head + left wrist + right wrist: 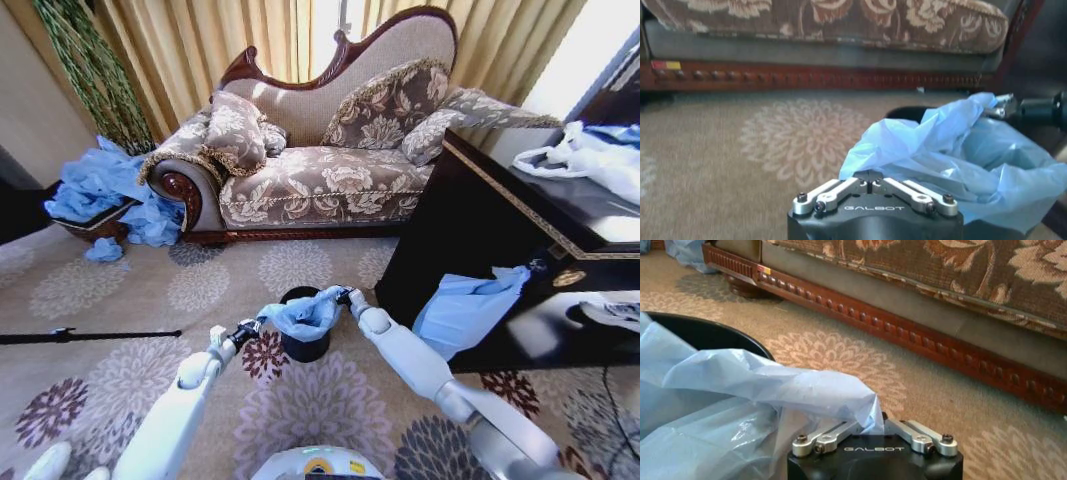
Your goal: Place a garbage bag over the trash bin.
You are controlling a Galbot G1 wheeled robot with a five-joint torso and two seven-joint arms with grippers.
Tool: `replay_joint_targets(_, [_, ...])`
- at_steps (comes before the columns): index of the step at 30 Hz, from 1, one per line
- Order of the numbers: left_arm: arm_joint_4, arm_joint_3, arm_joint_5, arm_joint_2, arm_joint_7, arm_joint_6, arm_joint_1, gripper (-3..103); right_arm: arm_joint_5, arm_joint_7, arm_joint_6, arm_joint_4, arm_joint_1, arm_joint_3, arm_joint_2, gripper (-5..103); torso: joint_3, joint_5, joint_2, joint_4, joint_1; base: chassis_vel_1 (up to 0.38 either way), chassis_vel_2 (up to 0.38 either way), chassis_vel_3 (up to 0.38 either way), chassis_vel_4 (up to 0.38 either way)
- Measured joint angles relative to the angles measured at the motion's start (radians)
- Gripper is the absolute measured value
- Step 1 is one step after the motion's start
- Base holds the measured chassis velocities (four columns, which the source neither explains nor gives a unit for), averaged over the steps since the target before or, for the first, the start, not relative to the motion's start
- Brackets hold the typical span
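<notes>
The black trash bin stands on the carpet in front of the sofa. The light-blue garbage bag is spread across its top, and the far rim still shows. My left gripper is shut on the bag's left edge, and my right gripper is shut on its right edge. In the left wrist view the shut gripper pinches the bag, with the bin rim behind it. In the right wrist view the shut gripper pinches the bag next to the bin rim.
A patterned sofa stands close behind the bin. To the right is a dark cabinet with another blue bag hanging on its front and a white bag on top. A heap of blue bags and a black rod are at left.
</notes>
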Motion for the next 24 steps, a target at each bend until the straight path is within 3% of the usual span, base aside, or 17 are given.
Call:
replay_joint_targets(14, [-0.058, -0.016, -0.011, 0.019, 0.044, 0.021, 0.048, 0, 0.06, -0.021, -0.054, 0.076, -0.006, -0.036, -0.05, 0, 0.0, 0.0001, 0.0, 0.0, 0.0, 0.0, 0.0, 0.0, 0.0])
replay_joint_targets(16, [-0.055, -0.018, -0.012, 0.023, 0.032, 0.047, 0.045, 0, 0.104, -0.03, -0.072, 0.089, -0.01, -0.038, -0.055, 0, 0.0, 0.0, 0.0, 0.0, 0.0, 0.0, 0.0, 0.0, 0.0])
replay_joint_targets(20, [-0.042, -0.009, -0.059, 0.015, -0.07, 0.124, 0.015, 0, 0.207, -0.032, -0.093, 0.101, -0.024, -0.03, -0.052, 0, 0.0, 0.0, 0.0, -0.0001, 0.0, 0.0, 0.0, 0.0, 0.0])
replay_joint_targets(24, [-0.054, 0.0, -0.107, 0.009, -0.124, 0.169, 0.011, 0, 0.293, -0.038, -0.132, 0.113, -0.028, -0.016, -0.054, 0, 0.0, 0.0001, 0.0, 0.0, 0.0, 0.0, 0.0, 0.0, 0.0])
